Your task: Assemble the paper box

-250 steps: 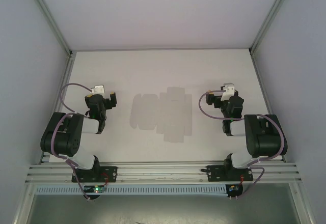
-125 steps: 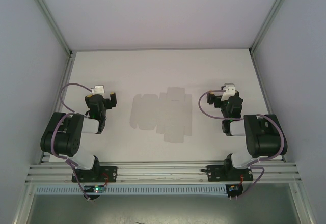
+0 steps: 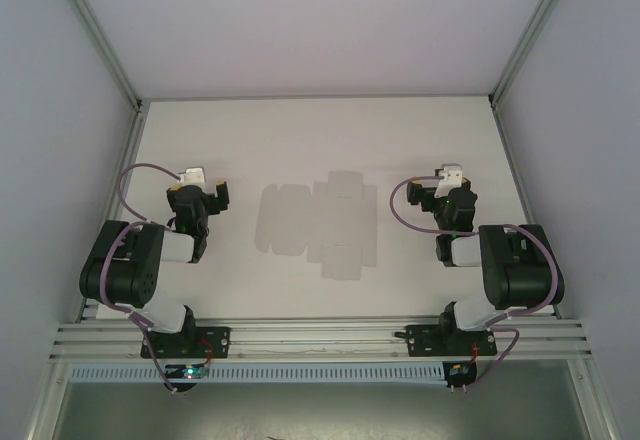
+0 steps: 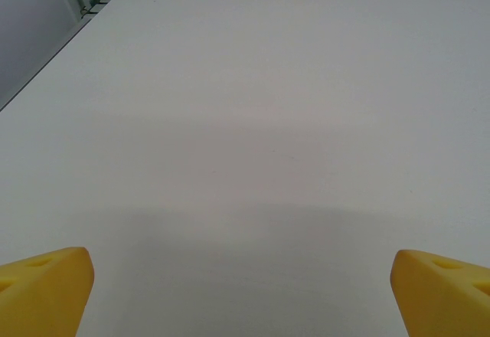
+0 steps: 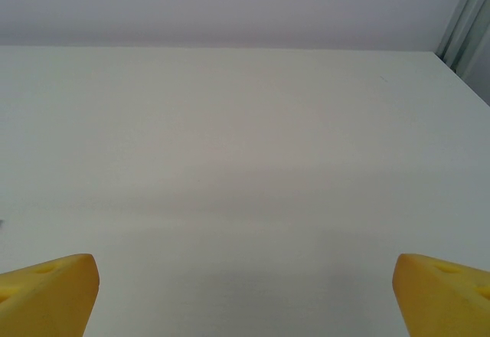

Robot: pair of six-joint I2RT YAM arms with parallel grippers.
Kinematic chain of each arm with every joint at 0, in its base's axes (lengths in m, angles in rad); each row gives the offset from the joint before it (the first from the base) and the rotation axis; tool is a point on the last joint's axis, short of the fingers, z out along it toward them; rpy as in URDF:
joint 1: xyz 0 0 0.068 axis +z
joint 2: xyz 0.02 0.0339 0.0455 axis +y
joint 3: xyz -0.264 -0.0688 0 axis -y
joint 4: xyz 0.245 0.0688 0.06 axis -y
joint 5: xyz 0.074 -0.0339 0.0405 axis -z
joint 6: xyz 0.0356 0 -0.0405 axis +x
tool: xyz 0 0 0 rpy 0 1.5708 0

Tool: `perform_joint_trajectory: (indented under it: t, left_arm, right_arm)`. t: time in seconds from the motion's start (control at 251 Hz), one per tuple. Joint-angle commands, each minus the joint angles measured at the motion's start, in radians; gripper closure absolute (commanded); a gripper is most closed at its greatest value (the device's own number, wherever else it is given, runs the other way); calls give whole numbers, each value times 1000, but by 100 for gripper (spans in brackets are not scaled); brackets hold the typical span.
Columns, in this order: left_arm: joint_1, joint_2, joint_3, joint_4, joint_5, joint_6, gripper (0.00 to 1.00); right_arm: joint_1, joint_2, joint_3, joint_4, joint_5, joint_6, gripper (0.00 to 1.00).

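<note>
A plain white, flat die-cut sheet of thin card, the paper box (image 3: 316, 226), is laid unfolded near the middle of the white surface (image 3: 440, 135). It is placed between the two arms, so that it can be reached from either side. Its flaps and creases are seen only faintly from above, white on white. It probably lies fully flat, though a slightly raised flap cannot be ruled out at such low contrast.

The left tool (image 3: 203, 198) is held to the left of the sheet and the right tool (image 3: 452, 198) to its right. Each is well apart from the card and nothing is touched. Both tools are spread wide. In the left wrist view the yellow fingertips (image 4: 44, 291) are seen at the two lower corners with bare surface between them, and the same is shown by the yellow fingertips (image 5: 47, 295) in the right wrist view. Nothing is held.

This is judged to be a ready stance. The jaws are parted so that an edge or flap can be taken, and the arms are held clear so that the sheet is not disturbed. No fold is yet made, so the task is judged to be at its very start.
</note>
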Motion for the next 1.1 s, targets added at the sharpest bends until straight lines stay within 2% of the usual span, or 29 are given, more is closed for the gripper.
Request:
perform_joint_trajectory:
  t: [0.0, 0.084, 0.188, 0.271, 0.371, 0.435, 0.599, 0.69, 0.774, 0.906, 0.986, 1.05, 1.097]
  left_arm:
    - [6, -15, 8, 14, -1, -6, 0]
    - [6, -21, 13, 8, -12, -9, 0]
    - [4, -60, 59, -94, -12, 4, 0]
    - [0, -126, 191, -394, -69, -19, 0]
    - [0, -206, 269, -541, -81, -106, 0]
    - [0, -256, 316, -654, -10, -156, 0]
    - [-13, -259, 541, -1150, 187, -329, 0]
    - [-35, -248, 579, -1298, 265, -396, 0]
    - [-66, -230, 565, -1334, 351, -427, 0]
    - [-106, -192, 521, -1280, 517, -471, 0]
    - [-130, -176, 513, -1264, 542, -472, 0]
    - [-141, -164, 503, -1243, 561, -475, 0]
    - [-145, -150, 498, -1224, 591, -472, 0]
  right_arm:
    - [9, -19, 14, 12, 17, 18, 2]
    - [8, -43, 25, -14, 30, 29, 2]
    - [8, -143, 79, -199, 41, 29, 2]
    - [10, -208, 159, -415, 59, 58, 2]
    - [24, -237, 261, -619, 48, 152, 2]
    - [54, -236, 325, -742, 30, 198, 2]
    - [174, -171, 548, -1161, 99, 333, 2]
    - [241, -120, 615, -1294, 78, 395, 5]
    - [329, -84, 620, -1300, 81, 399, 9]
    - [429, -16, 648, -1325, 112, 398, 16]
    - [473, 29, 668, -1372, 153, 423, 19]
    - [498, 61, 677, -1405, 184, 444, 26]
    - [519, 84, 679, -1417, 200, 447, 27]
